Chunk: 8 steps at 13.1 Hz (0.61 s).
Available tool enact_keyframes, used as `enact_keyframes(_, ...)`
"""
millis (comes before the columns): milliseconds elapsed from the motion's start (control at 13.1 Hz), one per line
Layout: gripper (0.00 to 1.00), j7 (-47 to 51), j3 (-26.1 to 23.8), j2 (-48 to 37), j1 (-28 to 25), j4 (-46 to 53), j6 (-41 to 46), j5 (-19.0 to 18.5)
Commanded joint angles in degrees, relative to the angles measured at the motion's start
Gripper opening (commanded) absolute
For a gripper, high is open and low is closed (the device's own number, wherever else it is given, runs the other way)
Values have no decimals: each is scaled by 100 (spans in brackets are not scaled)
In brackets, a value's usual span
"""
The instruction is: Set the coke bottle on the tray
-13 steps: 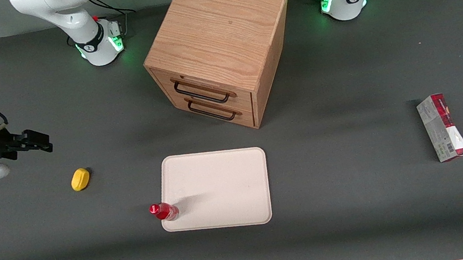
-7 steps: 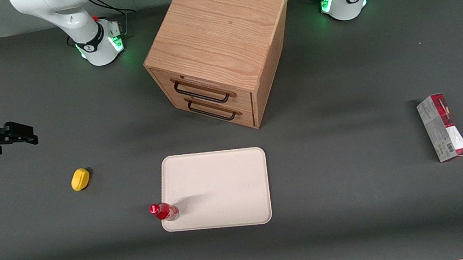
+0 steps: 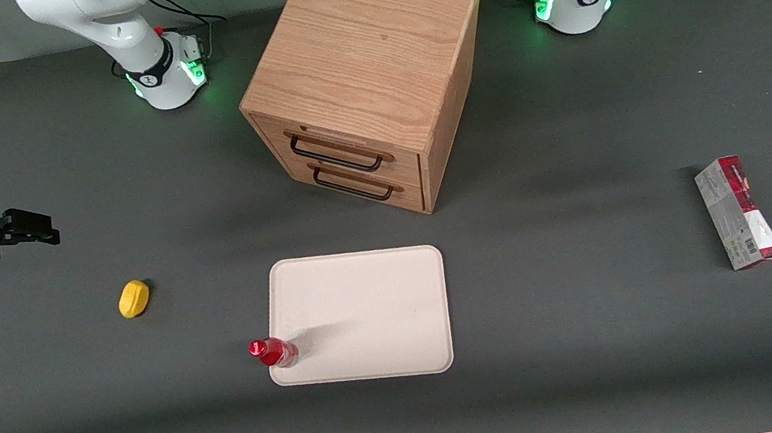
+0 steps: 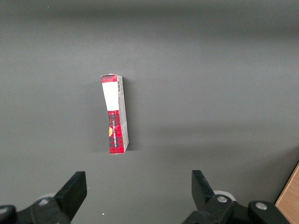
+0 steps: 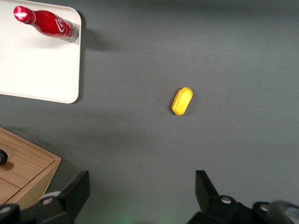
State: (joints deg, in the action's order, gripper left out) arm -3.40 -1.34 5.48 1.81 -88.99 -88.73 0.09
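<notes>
Here my gripper (image 3: 44, 231) hangs above bare table at the working arm's end, its fingers (image 5: 74, 191) spread wide apart with nothing between them. The coke bottle (image 3: 273, 351) stands upright on the tray (image 3: 370, 312), at the corner nearest the front camera on the working arm's side, right against the low rim. In my wrist view the coke bottle (image 5: 46, 24) shows its red cap and white script on the tray (image 5: 32, 74). A yellow lemon-shaped object (image 3: 133, 298) lies on the table between my gripper and the tray, well apart from both. The wooden drawer cabinet (image 3: 364, 80) sits farther from the front camera than the tray.
</notes>
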Motion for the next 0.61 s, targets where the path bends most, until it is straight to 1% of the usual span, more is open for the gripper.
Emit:
enact_keyframes(0, 100, -82, 19, 190, -31, 364, 110, 96)
enact_keyframes(76, 100, -38, 11, 199, -58, 365, 110, 87)
enact_keyframes(229, 100, 59, -42, 173, 143, 365, 128, 122)
enact_keyframes(535, 100, 50, -191, 138, 372, 409, 154, 131)
